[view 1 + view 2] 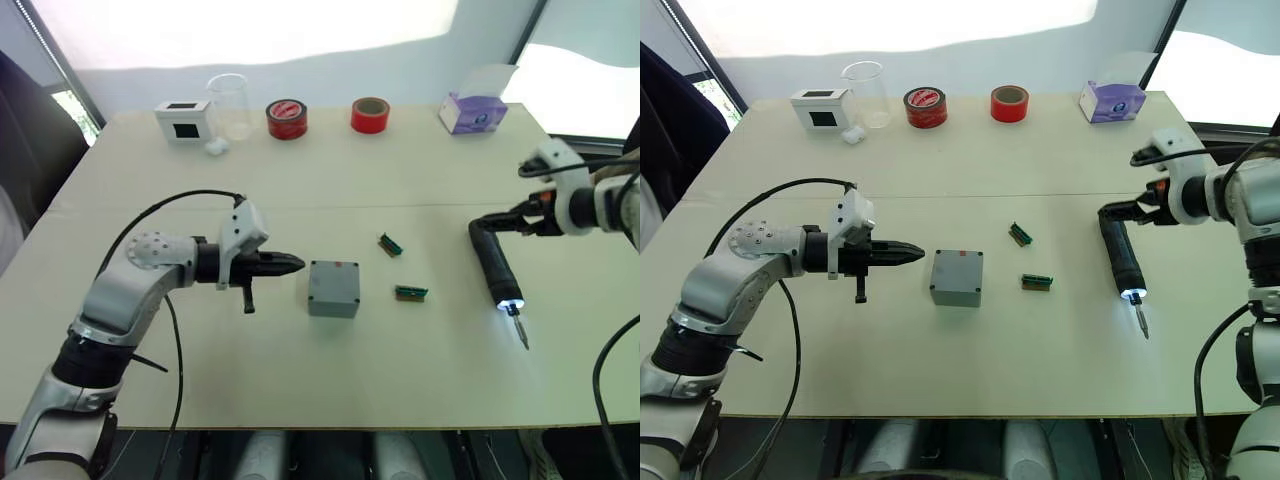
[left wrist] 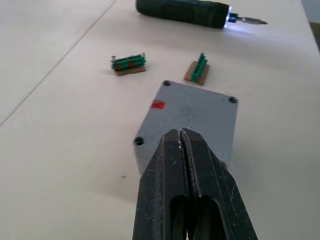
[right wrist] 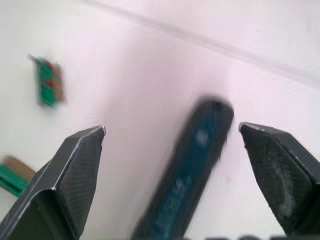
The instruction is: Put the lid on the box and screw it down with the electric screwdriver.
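On the cream table (image 1: 330, 380) the grey box (image 1: 333, 288) sits near the middle with its lid (image 2: 192, 112) already lying flat on top, corner holes showing and a small red mark near one edge. The left gripper (image 1: 296, 264) hovers just beside the box at its nine o'clock, pointing at it with the two black fingers (image 2: 172, 165) pressed together and holding nothing; in the left wrist view their tips hang just in front of the box's near edge, and whether they touch it cannot be told. Two small green connector pieces lie close to the box: one (image 1: 390, 244) at about its one o'clock, the other (image 1: 411, 293) at its three o'clock. Farther out at three o'clock lies the electric screwdriver (image 1: 493, 265), flat on the table, its light (image 1: 509, 305) glowing and its thin metal bit (image 1: 520, 328) pointing toward the near edge of the table. The right gripper (image 3: 172, 135) is at the screwdriver's far, butt end, with its fingers (image 3: 75, 165) spread wide apart on either side of the black handle, not closed on it. Along the far edge of the table, at twelve o'clock from the box, stand a white box with a black window (image 1: 182, 120), a clear beaker (image 1: 229, 104), two red tape rolls (image 1: 286, 119) (image 1: 370, 115) and a purple tissue box (image 1: 473, 111).
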You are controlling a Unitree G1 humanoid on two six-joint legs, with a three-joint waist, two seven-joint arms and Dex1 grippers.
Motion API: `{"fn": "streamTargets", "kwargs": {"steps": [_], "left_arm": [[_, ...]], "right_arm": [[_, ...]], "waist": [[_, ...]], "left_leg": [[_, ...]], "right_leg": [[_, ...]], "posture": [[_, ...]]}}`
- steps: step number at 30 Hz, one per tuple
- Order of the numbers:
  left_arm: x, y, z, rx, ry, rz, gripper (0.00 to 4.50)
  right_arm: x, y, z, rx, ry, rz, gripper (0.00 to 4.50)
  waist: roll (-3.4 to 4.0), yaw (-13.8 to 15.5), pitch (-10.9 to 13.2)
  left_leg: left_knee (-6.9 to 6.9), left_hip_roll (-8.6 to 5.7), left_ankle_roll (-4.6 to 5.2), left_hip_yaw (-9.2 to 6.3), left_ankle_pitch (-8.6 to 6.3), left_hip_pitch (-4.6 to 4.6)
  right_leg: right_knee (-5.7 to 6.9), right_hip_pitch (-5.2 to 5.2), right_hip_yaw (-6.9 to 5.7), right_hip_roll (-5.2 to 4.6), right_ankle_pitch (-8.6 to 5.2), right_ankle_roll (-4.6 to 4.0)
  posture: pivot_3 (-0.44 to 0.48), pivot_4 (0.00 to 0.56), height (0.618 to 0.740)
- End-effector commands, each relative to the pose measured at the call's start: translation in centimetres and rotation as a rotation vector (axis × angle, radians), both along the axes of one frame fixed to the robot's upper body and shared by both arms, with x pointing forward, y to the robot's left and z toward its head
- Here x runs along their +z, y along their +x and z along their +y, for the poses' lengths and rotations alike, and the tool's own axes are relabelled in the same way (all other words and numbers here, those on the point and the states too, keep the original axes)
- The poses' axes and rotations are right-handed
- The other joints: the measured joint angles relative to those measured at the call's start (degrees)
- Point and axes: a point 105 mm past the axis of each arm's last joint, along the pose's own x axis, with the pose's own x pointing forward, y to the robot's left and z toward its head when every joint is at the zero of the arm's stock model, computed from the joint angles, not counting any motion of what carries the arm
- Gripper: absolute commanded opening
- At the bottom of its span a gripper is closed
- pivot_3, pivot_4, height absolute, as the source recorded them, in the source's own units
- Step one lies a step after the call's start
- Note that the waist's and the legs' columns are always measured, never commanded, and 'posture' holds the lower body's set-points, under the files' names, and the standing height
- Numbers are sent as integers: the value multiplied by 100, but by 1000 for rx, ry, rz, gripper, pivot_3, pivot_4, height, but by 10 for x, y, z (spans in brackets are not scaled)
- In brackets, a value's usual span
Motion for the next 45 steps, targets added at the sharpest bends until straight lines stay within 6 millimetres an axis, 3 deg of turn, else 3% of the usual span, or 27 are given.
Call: {"fn": "streamTargets", "kwargs": {"steps": [1, 3, 6, 10, 20, 29, 33, 36, 39, 45], "left_arm": [[-4, 13, 7, 69, 87, -115, 0], [-14, 10, 4, 49, 108, -90, 0], [-20, 6, -2, 30, 105, -65, 0], [-32, 1, -12, 3, 113, -29, 0], [-50, 10, -25, -15, 137, -19, 0], [-46, 34, -52, -27, 121, -91, 0], [-46, 42, -48, -7, 143, -110, 0], [-44, 43, -25, 25, 197, -121, 0], [-44, 28, -11, 1, 227, -87, 0], [-55, 1, -20, -75, 214, -14, 0]], "right_arm": [[1, -30, 66, 355, -12, -113, 4431], [-27, -59, 95, 549, -63, -88, 4431], [-52, -83, 114, 653, -41, -36, 4431], [-84, -99, 134, 711, -21, 21, 4431], [-101, -100, 153, 736, 16, 60, 4431], [-101, -107, 176, 780, 104, 99, 4431], [-99, -107, 175, 770, 105, 95, 4431], [-81, -102, 156, 747, 88, 61, 4431], [-71, -85, 135, 688, 38, 13, 4431], [-87, -59, 126, 643, -32, -12, 4431]], "waist": [[-9, 9, 1], [-14, 72, -1], [-14, 124, 2], [-24, 135, -2], [-25, 134, -1], [-27, 135, -1], [-26, 127, -1], [-26, 124, -1], [-26, 98, -1], [-29, 136, -1]], "left_leg": [[0, 0, 0, -2, 0, 0], [3, -2, 0, -7, 0, -1], [18, -10, 3, -3, -2, -3], [46, -6, 7, -15, -5, 0], [55, -7, 6, -17, -5, -1], [58, -8, 7, -17, -5, -1], [59, -9, 7, -17, -5, -1], [59, -9, 7, -17, -5, -2], [58, -8, 7, -16, -6, -3], [58, -8, 8, -16, -6, -3]], "right_leg": [[0, 1, -2, 0, 0, 0], [0, 9, -5, -2, 0, 0], [4, 10, 0, -8, 3, 5], [5, 28, -6, -5, 8, 12], [9, 28, -6, -3, 8, 11], [12, 29, -8, -3, 8, 11], [12, 28, -8, -2, 8, 12], [13, 24, -7, -2, 8, 12], [14, 23, -6, -2, 8, 12], [13, 27, -7, -5, 8, 11]], "posture": [[0, 150, 740], [0, 150, 740], [0, 150, 740], [0, 150, 740], [0, 150, 740], [0, 150, 740], [0, 150, 740], [0, 150, 740], [0, 150, 740], [0, 150, 740]]}}
